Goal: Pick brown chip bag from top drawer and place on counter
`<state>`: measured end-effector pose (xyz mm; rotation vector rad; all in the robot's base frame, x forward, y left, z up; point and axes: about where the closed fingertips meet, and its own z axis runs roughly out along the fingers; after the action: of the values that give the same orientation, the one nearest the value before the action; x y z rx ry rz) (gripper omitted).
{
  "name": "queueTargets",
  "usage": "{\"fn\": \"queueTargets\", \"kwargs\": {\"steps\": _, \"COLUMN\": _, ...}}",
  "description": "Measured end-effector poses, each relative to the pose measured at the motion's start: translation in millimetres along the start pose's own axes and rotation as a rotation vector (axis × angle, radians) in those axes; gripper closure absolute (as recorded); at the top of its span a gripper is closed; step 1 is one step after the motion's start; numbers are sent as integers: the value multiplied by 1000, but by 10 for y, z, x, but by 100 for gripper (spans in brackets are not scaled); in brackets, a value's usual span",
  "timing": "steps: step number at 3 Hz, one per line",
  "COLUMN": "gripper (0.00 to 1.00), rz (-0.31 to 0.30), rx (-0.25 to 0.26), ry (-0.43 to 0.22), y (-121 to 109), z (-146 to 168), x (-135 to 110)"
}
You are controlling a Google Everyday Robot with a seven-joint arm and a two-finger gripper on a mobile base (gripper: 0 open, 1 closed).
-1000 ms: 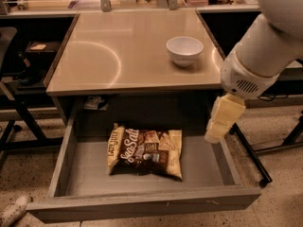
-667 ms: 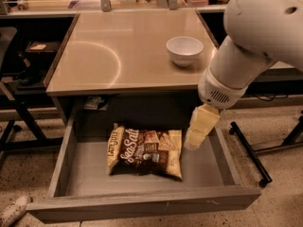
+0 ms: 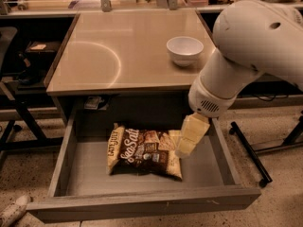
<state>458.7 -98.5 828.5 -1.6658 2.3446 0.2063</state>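
Observation:
The brown chip bag (image 3: 144, 150) lies flat on the bottom of the open top drawer (image 3: 90, 167), its "Sea Salt" lettering facing up. The beige counter (image 3: 123, 46) sits above the drawer. My gripper (image 3: 185, 148) hangs from the white arm inside the drawer, over the right end of the bag, with its cream-coloured fingers pointing down. It is just above or touching the bag's right edge; I cannot tell which.
A white bowl (image 3: 184, 49) stands on the right part of the counter. The arm's white body (image 3: 251, 41) reaches in over the counter's right edge. Black chair legs (image 3: 251, 150) stand on the floor to the right, a dark desk frame (image 3: 19, 84) to the left.
The arm has swung left and down into the drawer, bringing the gripper from the drawer's right side to the right end of the chip bag.

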Motion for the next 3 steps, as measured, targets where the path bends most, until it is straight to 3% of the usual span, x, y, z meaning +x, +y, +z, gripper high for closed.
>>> {"fn": "queueTargets", "kwargs": {"steps": 2, "gripper": 0, "rz": -69, "rx": -64, "ry": -96, "y": 280, "z": 767, "x": -542}}
{"fn": "queueTargets", "kwargs": {"steps": 3, "gripper": 0, "rz": -70, "rx": -58, "ry": -104, "y": 271, "z": 778, "x": -568}}
